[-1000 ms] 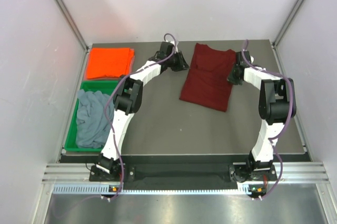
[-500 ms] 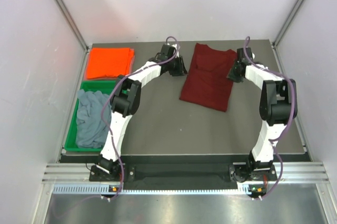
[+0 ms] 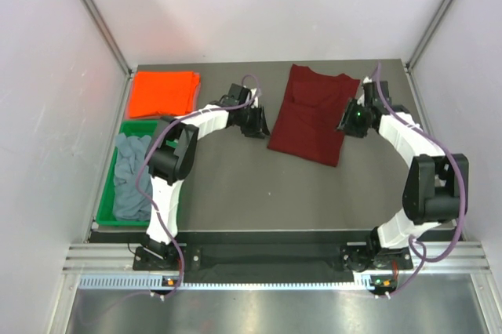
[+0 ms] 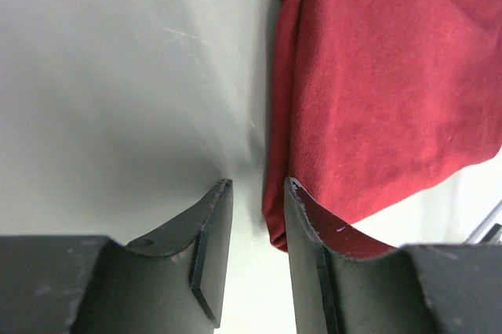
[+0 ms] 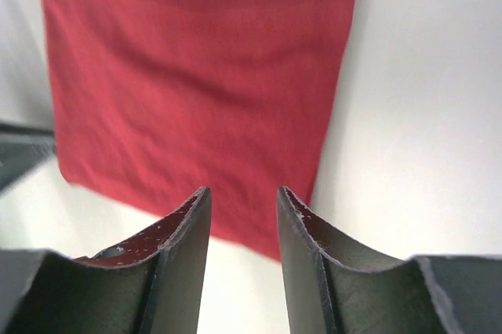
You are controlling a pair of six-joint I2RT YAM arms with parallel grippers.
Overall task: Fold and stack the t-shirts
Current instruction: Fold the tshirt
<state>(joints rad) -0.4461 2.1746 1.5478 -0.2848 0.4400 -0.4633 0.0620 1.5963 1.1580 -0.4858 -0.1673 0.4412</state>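
The dark maroon t-shirt (image 3: 311,113) lies folded lengthwise on the table, far centre. My left gripper (image 3: 256,125) is open and empty just left of its near left edge; the left wrist view shows the cloth's folded edge (image 4: 369,91) beside the right finger (image 4: 302,224). My right gripper (image 3: 347,124) is open and empty over the shirt's right edge; the right wrist view shows the maroon cloth (image 5: 196,75) below the fingers. The bright orange t-shirt (image 3: 163,92) lies folded at the far left. The grey-blue t-shirt (image 3: 135,176) is crumpled in the green tray (image 3: 118,130).
The green tray sits at the table's left edge, just in front of the orange shirt. Metal frame posts and white walls close in the table on the left, right and back. Grey tabletop (image 3: 267,193) lies in front of the maroon shirt.
Both grippers have moved nearer along the maroon shirt's sides, from its far end toward its middle and near edge. The shirt has not visibly shifted.
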